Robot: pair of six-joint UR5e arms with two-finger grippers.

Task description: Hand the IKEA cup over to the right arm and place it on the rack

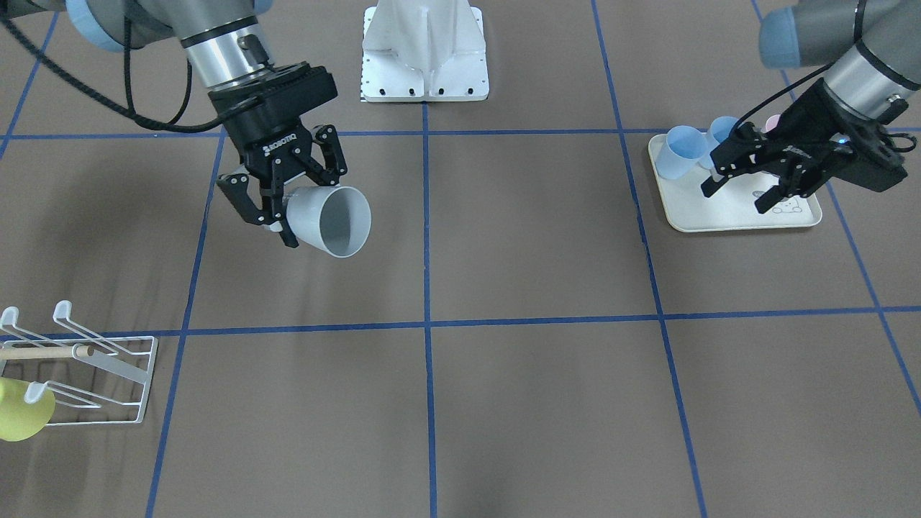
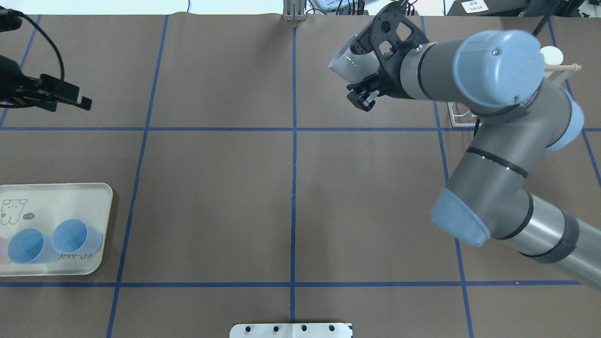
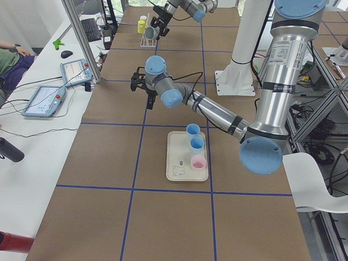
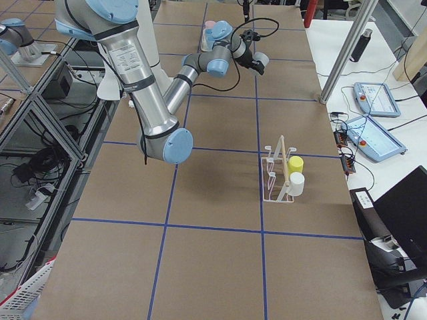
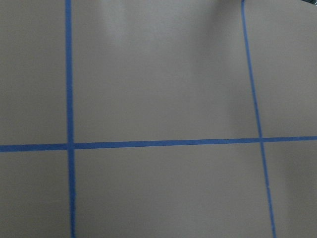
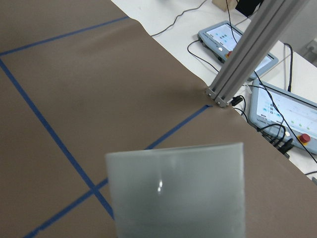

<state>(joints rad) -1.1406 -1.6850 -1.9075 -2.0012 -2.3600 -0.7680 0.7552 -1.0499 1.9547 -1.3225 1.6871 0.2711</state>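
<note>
Right claw (image 1: 275, 226) clamps the grey cup (image 1: 332, 219) aloft; left claw (image 1: 735, 199) hangs spread apart, empty.

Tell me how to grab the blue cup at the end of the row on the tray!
Probably by its rim, from straight above. The end blue cup stands upright with its mouth open, so one finger can slip inside and one outside. Pick the side away from its blue neighbour.
</note>
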